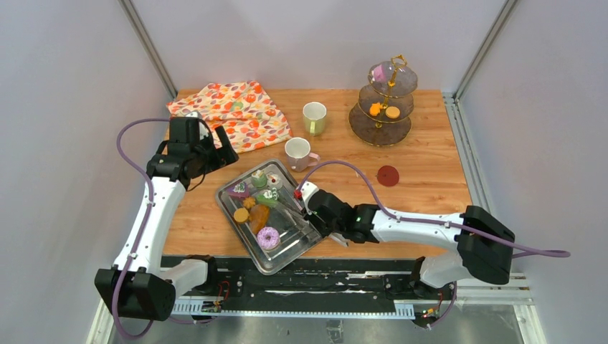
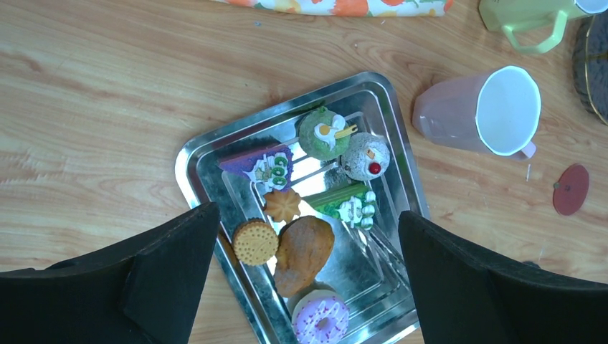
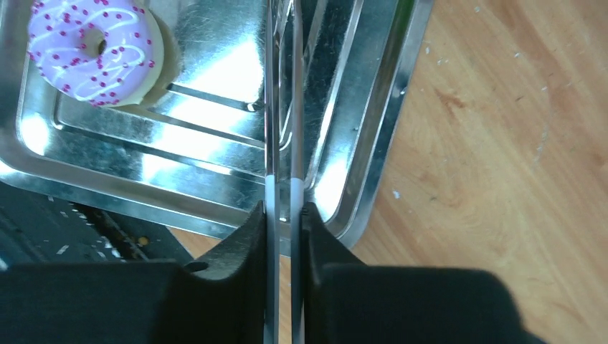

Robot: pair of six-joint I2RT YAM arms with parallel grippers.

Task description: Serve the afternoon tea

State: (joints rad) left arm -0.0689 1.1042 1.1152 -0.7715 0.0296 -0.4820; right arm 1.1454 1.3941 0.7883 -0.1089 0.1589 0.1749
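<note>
A metal tray [image 1: 236, 215] holds a pink-iced donut [image 1: 268, 238], orange cookies [image 1: 241, 214], a purple cake [image 1: 239, 189] and green cakes [image 1: 267, 197]. A pink mug [image 1: 297, 153] and a pale-green mug [image 1: 314, 117] stand behind it. My right gripper [image 1: 324, 228] is shut on the long metal tongs [image 1: 297, 211] at the tray's right corner. In the right wrist view my gripper [image 3: 285, 211] pinches both tong arms [image 3: 271, 143], with the donut [image 3: 89, 36] to the left. My left gripper [image 1: 214, 158] is open and empty above the table. The left wrist view shows it [image 2: 308, 215] spread wide over the tray [image 2: 197, 154].
An orange floral cloth [image 1: 233, 111] lies at the back left. A gold three-tier stand [image 1: 380, 129] at the back right carries two orange pieces on its middle tier and a pink piece on top. A red coaster [image 1: 388, 175] lies right of the tray.
</note>
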